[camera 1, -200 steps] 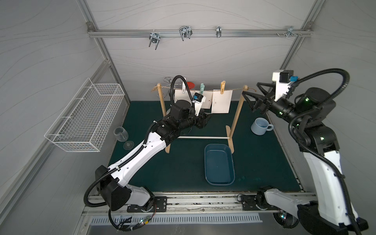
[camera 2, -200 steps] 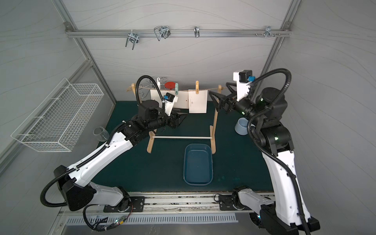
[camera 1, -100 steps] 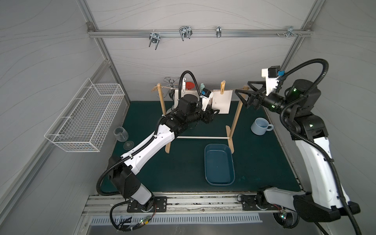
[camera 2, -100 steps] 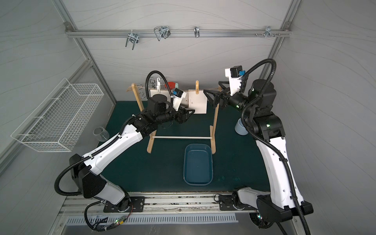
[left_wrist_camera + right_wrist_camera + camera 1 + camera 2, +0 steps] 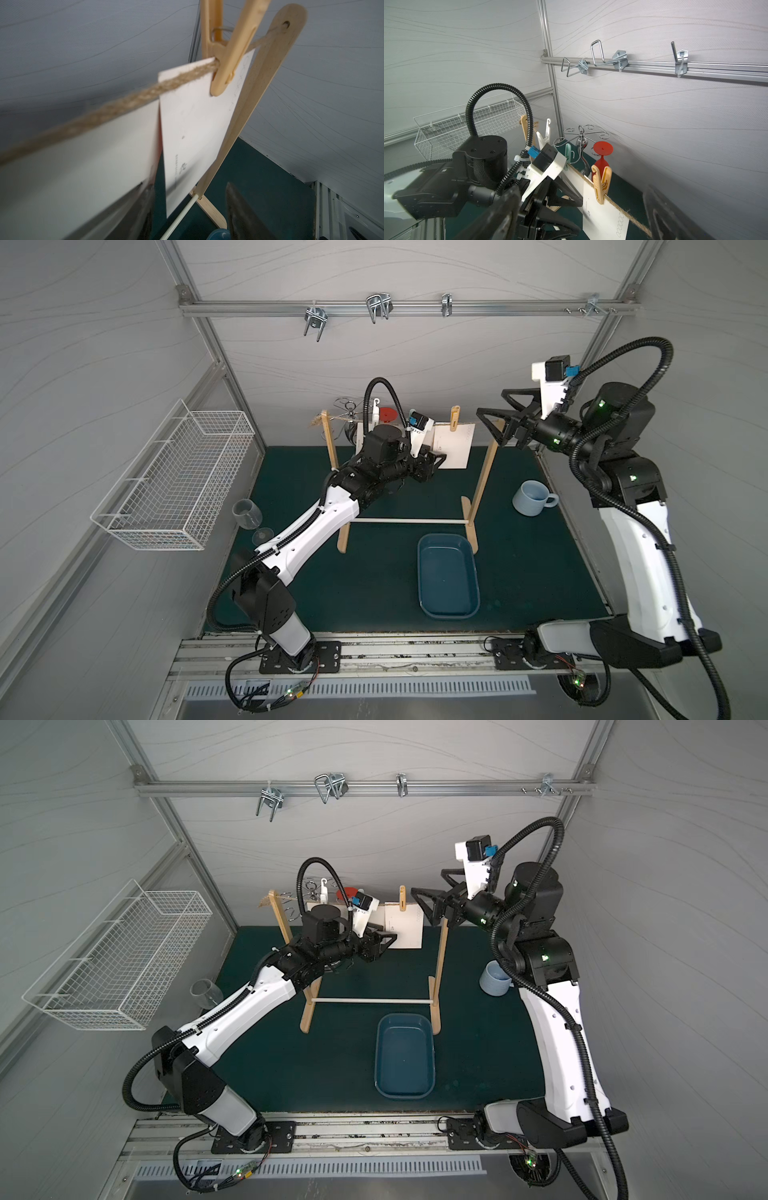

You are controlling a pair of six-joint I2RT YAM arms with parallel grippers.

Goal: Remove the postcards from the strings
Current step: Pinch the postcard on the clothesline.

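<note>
In both top views the left gripper (image 5: 436,458) is reaching, jaws parted and clamping nothing, toward the lower corner of the postcards (image 5: 455,443), which are hanging between the wooden uprights (image 5: 485,472); the right gripper (image 5: 428,881) is hovering spread wide and empty just beside the right upright's top. In the left wrist view a tan peg (image 5: 228,58) is pinching one card onto the strings (image 5: 104,108). In the right wrist view that peg is showing between the spread right fingers (image 5: 508,207).
</note>
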